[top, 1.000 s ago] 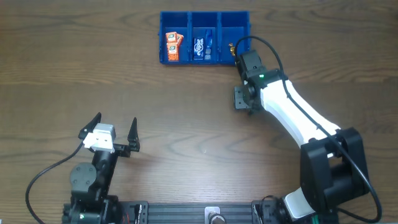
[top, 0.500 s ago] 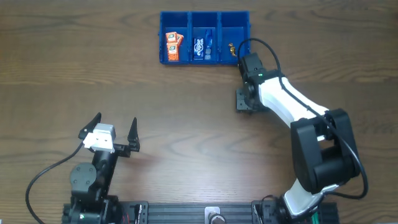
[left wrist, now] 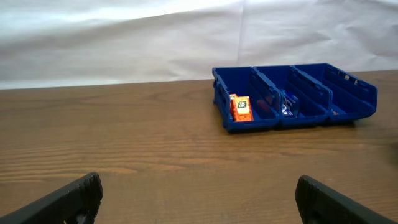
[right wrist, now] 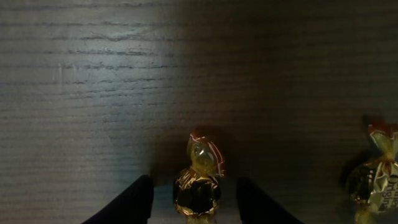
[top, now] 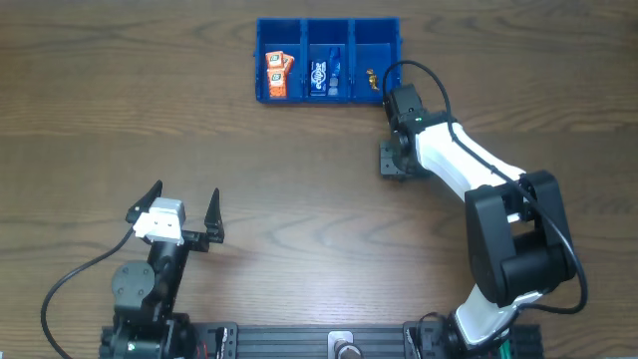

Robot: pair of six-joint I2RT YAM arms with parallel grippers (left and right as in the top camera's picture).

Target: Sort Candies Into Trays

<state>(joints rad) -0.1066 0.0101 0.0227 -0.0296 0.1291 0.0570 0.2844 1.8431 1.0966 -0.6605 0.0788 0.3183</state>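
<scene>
While the left fingers point(left wrist: 68, 199) are hanging spread wide over the near bench point(top: 299, 170), the right fingers point(right wrist: 127, 202) are standing open on either side of a gold-wrapped candy point(right wrist: 199, 180) on the wood. Farther off, the blue tray point(left wrist: 252, 124) is holding orange candies point(top: 277, 75) in one end compartment.

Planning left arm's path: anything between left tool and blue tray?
No, bare wooden table between left tool and blue tray, seen in left wrist and top views.
</scene>
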